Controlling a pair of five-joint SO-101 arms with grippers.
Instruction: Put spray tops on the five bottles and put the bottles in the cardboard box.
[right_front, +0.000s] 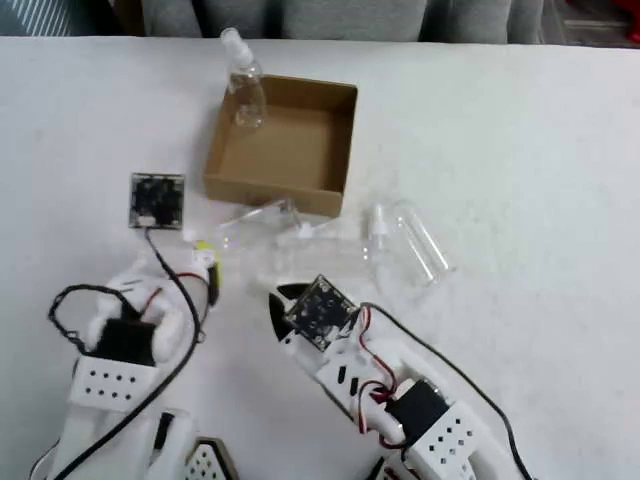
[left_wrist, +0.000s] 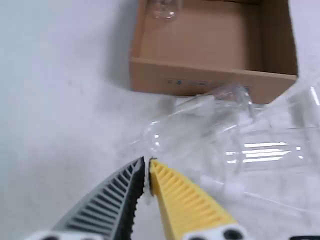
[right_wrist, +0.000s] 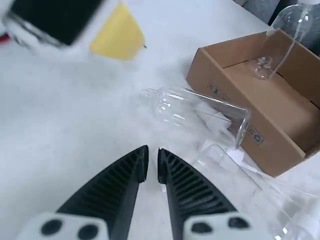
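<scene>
The cardboard box (right_front: 222, 158) stands open at the table's middle. One clear bottle with a white spray top (right_front: 243, 82) leans at its far left corner, and its body shows in the right wrist view too. A topless clear bottle (right_front: 255, 220) (left_wrist: 200, 125) (right_wrist: 200, 110) lies on its side just in front of the box. Another (right_front: 422, 240) lies to the right, with a spray top (right_front: 378, 226) beside it. My left gripper (left_wrist: 146, 167) (right_front: 205, 262) is shut and empty, near the first lying bottle. My right gripper (right_wrist: 151, 152) (right_front: 283, 300) is slightly open and empty, short of the same bottle.
Bare white table lies to the far right and left of the box (left_wrist: 210, 85) (right_wrist: 260, 105). Chair backs (right_front: 350, 18) line the far edge. The left arm's yellow finger (right_wrist: 117, 37) shows across from my right gripper.
</scene>
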